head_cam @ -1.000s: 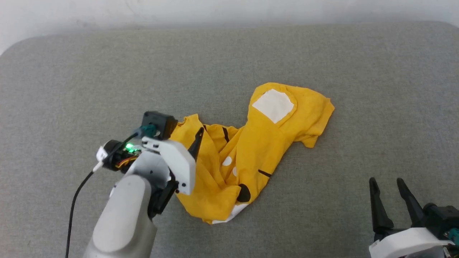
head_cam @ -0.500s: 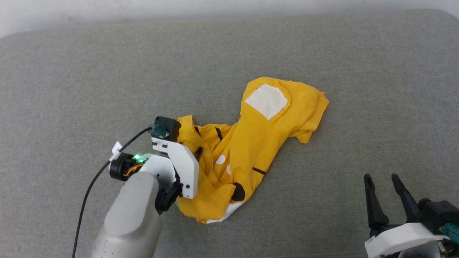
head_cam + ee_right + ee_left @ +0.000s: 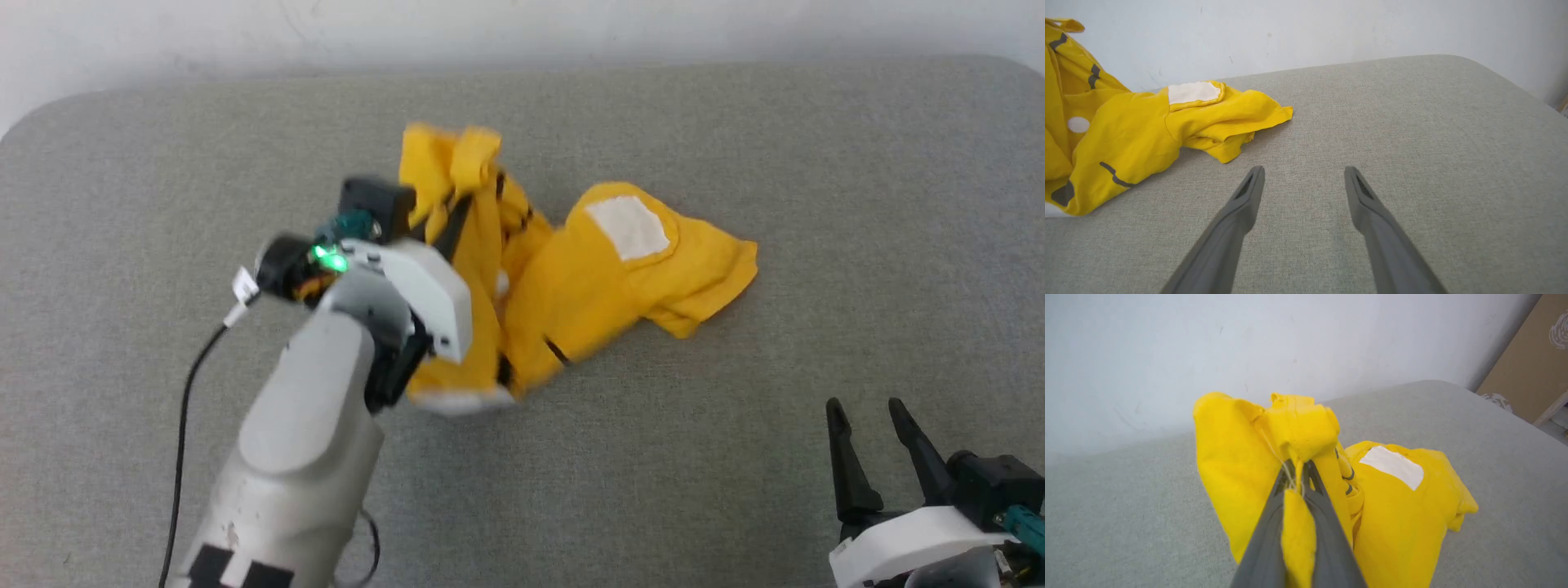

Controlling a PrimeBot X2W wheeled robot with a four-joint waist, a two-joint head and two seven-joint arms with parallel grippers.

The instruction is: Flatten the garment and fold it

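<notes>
The left forearm (image 3: 306, 425) comes in at 7 o'clock of the head view and slants toward 1 o'clock, with a green light lit on its wrist (image 3: 331, 258). The left hand (image 3: 457, 214) points up and away, its two dark fingers (image 3: 1267, 539) pressed together on a fold of the shirt (image 3: 1229, 457). The right hand (image 3: 864, 406) sits low at 4 o'clock, its fingers pointing to 12 and spread wide, well apart from the shirt.
</notes>
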